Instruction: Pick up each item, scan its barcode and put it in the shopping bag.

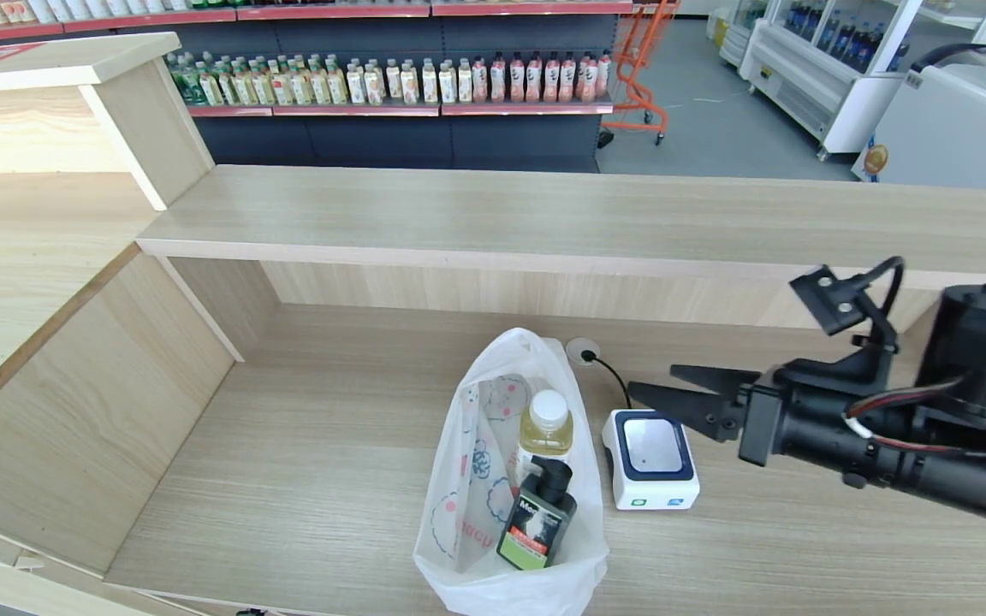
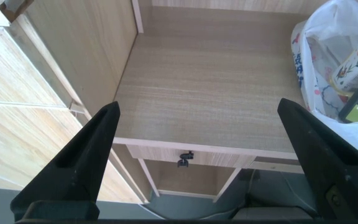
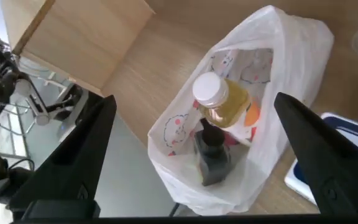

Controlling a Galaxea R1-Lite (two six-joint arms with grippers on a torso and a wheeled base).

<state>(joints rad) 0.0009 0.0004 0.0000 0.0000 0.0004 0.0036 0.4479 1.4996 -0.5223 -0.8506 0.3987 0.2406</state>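
Shopping bag (image 1: 466,506) bottom cut off; yellow bottle (image 1: 546,430) base behind pump bottle (image 1: 537,524).

Wooden counter (image 1: 305,445) with shopping bag (image 1: 459,522) just beside barcode scanner (image 1: 651,458)

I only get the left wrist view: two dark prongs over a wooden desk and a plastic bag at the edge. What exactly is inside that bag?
Observer: Two items stand in the shopping bag: a bottle of yellow liquid with a white cap, and a black pump bottle.
Operator: Is there a scanner anywhere?
Observer: Yes, a small white scanner sits on the desk right beside the bag, on the robot's right of it, with a black cable attached.
Operator: And the other arm?
Observer: The right pincer hangs open over the desk near the scanner, holding nothing.
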